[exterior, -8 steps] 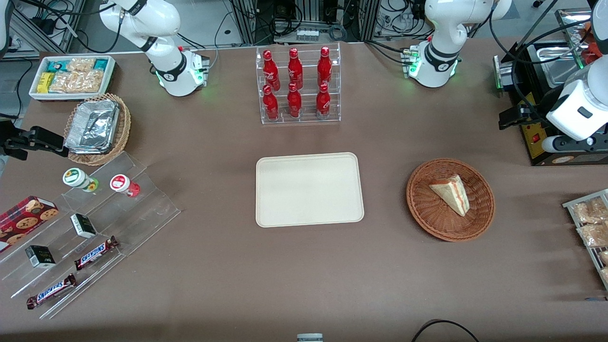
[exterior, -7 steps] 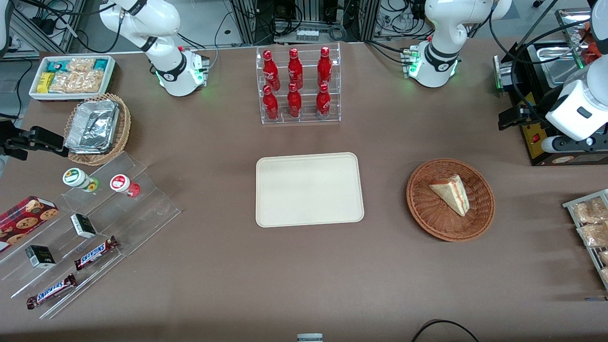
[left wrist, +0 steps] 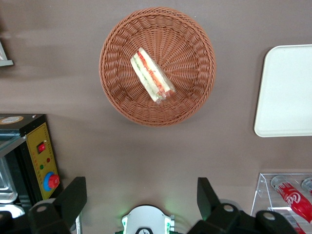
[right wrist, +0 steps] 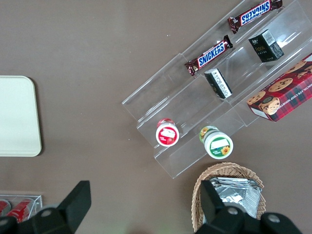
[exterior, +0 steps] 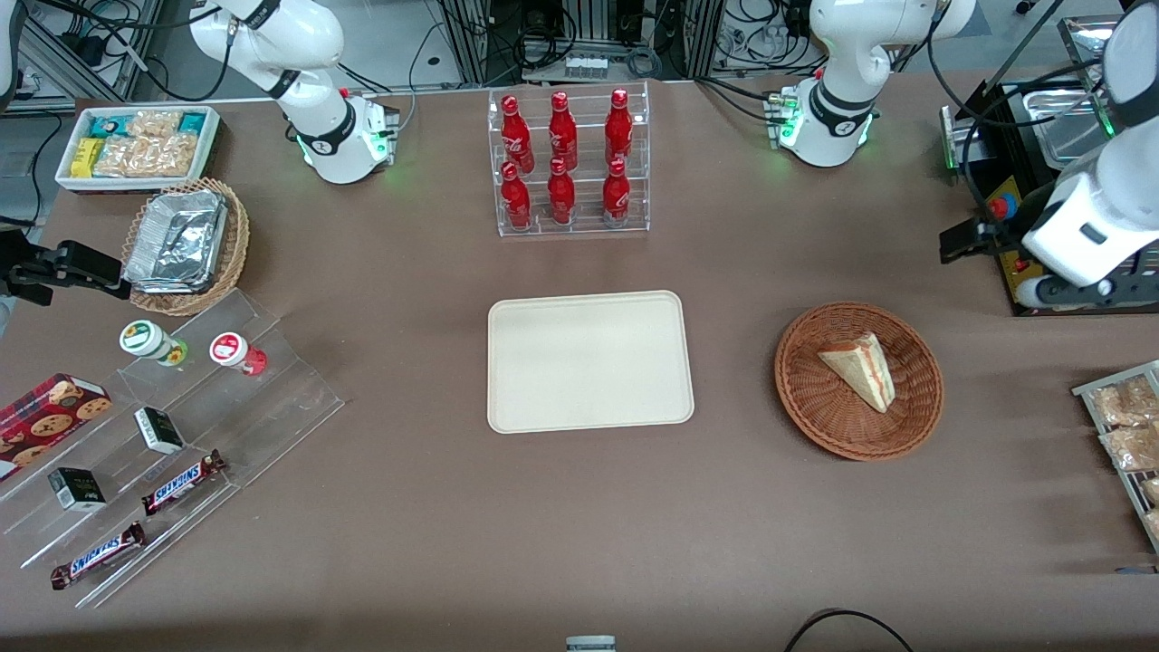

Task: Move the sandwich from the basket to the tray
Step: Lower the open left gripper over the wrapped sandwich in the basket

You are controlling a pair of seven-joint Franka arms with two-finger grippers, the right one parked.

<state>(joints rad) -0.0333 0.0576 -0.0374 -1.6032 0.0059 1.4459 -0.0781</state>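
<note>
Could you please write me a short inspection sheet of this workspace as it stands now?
Surface: brown table, flat.
Job's things: sandwich lies in the basket; tray bare, beside the basket toward the parked arm's end.
Clutter: rack of red bottles; acrylic steps with snack bars and cups; foil containers; snack bin.
Grippers: gripper open, high above the table, farther from the front camera than the basket.
Cables: black cable at the table's near edge.
Surroundings: black appliance.

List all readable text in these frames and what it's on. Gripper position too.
"SNICKERS": candy bar on the clear stand.
"SNICKERS": second candy bar, same stand.
Red bottles: white script, unreadable.
Small dark boxes, cups, cookie box: print too small.
Gripper: open, high above the table, away from the basket.
</note>
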